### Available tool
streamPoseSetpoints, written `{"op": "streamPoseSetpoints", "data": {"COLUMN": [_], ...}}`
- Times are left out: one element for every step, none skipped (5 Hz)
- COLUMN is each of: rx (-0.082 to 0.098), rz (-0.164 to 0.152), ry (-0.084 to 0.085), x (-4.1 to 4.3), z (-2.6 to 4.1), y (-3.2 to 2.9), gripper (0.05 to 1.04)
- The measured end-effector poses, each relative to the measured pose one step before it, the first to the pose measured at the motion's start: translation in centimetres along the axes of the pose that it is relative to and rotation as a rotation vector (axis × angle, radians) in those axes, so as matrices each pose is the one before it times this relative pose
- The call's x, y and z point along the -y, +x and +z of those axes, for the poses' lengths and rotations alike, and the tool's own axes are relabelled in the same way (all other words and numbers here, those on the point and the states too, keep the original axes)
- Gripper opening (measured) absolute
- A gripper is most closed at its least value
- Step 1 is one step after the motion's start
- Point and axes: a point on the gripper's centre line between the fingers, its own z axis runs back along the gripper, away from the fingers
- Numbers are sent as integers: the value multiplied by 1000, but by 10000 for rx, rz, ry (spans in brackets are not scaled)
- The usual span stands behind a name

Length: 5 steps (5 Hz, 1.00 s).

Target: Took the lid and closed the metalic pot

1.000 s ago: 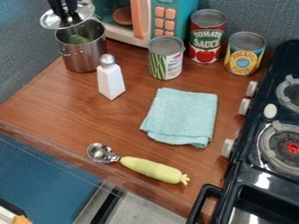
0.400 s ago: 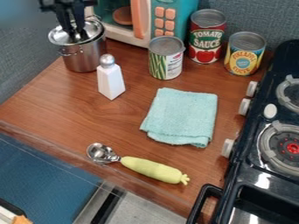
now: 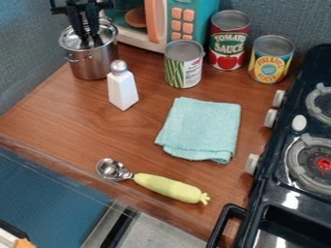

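Observation:
At the upper left of the camera view, the metallic pot [image 3: 93, 62] stands upright on the wooden counter. Its lid [image 3: 72, 40], of shiny metal, lies over the pot's opening and looks nearly level with the rim. Directly above the lid hangs the black gripper [image 3: 88, 37], pointing down, its two fingers on either side of the lid's centre where the knob is hidden between them.
A white shaker [image 3: 121, 86] stands just right of the pot. Behind are a toy microwave [image 3: 158, 24] and several cans [image 3: 184, 64]. A teal cloth [image 3: 200, 128] and a scoop [image 3: 169, 188] lie nearer, with the stove [image 3: 294, 193] at the right.
The gripper has come down and to the right with the lid. The lid was tilted above the pot's left side, the green inside visible; now it covers the opening.

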Motion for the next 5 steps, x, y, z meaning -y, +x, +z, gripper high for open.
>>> {"op": "streamPoseSetpoints", "data": {"rx": [-10, 119, 46, -28, -102], "rz": [27, 17, 58, -6, -22], "ry": [66, -42, -5, 35, -81], "x": [3, 90, 14, 8, 117], "z": [-168, 113, 152, -194, -264], "y": [466, 369, 49, -23, -123], "gripper": [280, 346, 653, 945, 1013]}}
